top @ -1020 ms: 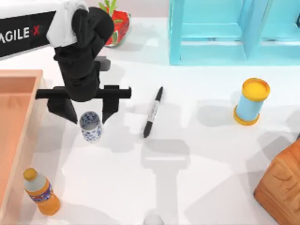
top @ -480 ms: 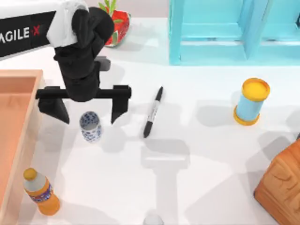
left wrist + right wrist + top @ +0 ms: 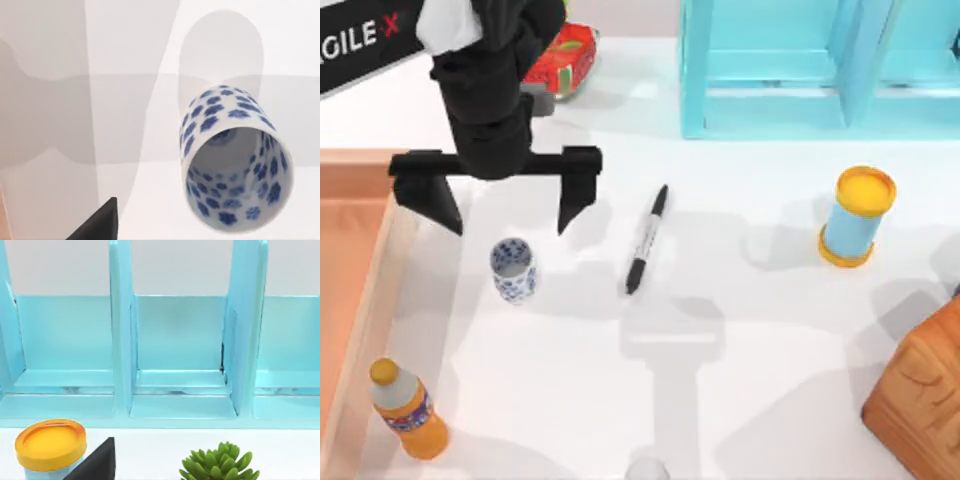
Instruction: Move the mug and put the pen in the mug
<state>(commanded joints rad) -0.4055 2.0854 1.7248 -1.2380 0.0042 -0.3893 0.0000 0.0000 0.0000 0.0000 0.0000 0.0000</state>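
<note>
Near edge of the bench (image 3: 750, 420): orange bottle (image 3: 408, 410) at the left, by the wooden tray (image 3: 345, 300); a brown wooden block (image 3: 920, 385) at the right. Mid-bench, the mug (image 3: 513, 269) stands upright on the left side, mouth up and empty in the left wrist view (image 3: 235, 175), nothing touching it. The pen (image 3: 646, 239) lies flat to the mug's right, apart from it, tip toward the near edge. My left claw (image 3: 500, 205) hangs above and just behind the mug, fingers spread wide, gripping nothing. Right claw's state I cannot tell. Farther back: blue cylinder with yellow ends (image 3: 858, 215) on the right, red pot plant (image 3: 560, 55), turquoise shelf (image 3: 800, 70). I judge the mug step finished and the pen pick pending. Next move calls for a claw lined up across the pen's barrel, then a near-vertical drop into the mug's narrow mouth.
</note>
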